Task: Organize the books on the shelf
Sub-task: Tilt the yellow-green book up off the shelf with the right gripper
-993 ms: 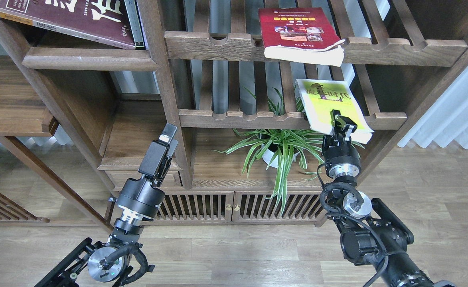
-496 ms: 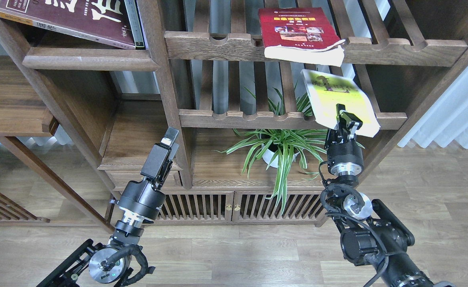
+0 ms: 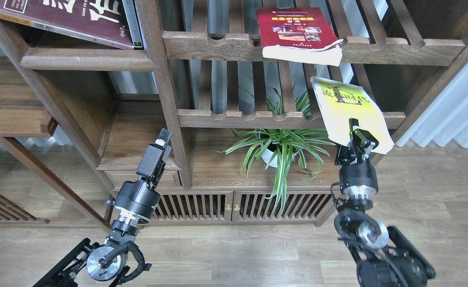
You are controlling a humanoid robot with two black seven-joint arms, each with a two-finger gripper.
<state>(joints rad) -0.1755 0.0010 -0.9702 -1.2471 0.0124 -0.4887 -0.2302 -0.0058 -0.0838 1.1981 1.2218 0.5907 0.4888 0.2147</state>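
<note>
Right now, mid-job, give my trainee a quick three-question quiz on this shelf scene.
1. True or false: the right gripper is shut on the yellow-green book.
2. Where does the red book lie? A) on the floor B) on the upper slatted rack C) beside the plant
3. Fill in: the maroon book lies on the solid shelf at the upper ____.

Key: 1 true; 2 B; 3 left.
</note>
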